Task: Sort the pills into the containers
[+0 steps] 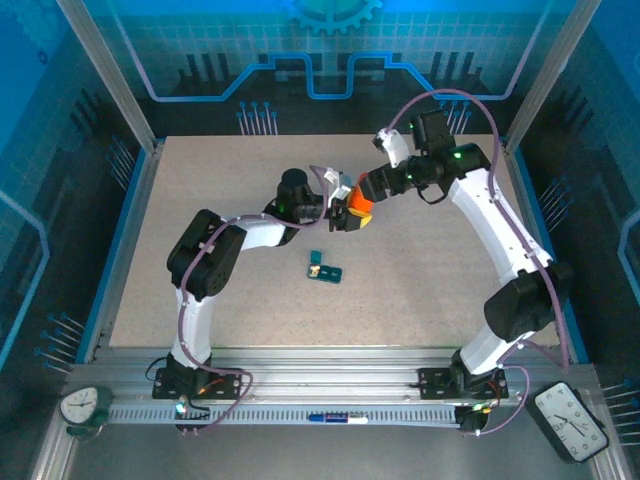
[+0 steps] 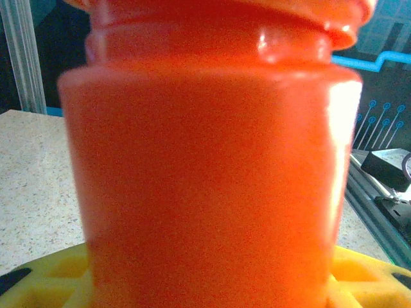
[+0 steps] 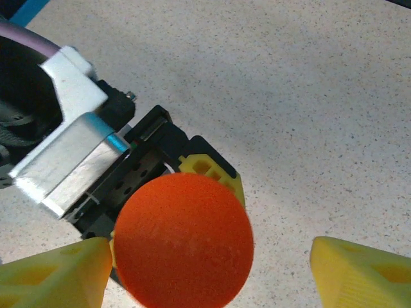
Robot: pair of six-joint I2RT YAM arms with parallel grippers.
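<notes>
- Near rail: one clock [image 1: 80,405] at the left corner, another clock [image 1: 575,420] at the right.
- Dark-teal pill box [image 1: 325,268] lies flat on the speckled table [image 1: 430,290], near mid-table, on the near side of both grippers and apart from them. Pale spot at its left end, too small to identify.
- Just beyond it, the left gripper [image 1: 347,215] is clamped on the orange pill bottle [image 2: 205,179], held clear of the table. Its yellow fingers [image 2: 51,282] flank the bottle's base on both sides.
- Right gripper [image 3: 209,273] sits over the bottle's round top [image 3: 183,240], jaws spread wide. Right finger well clear of the top; left finger at its edge, contact cannot be told.
</notes>
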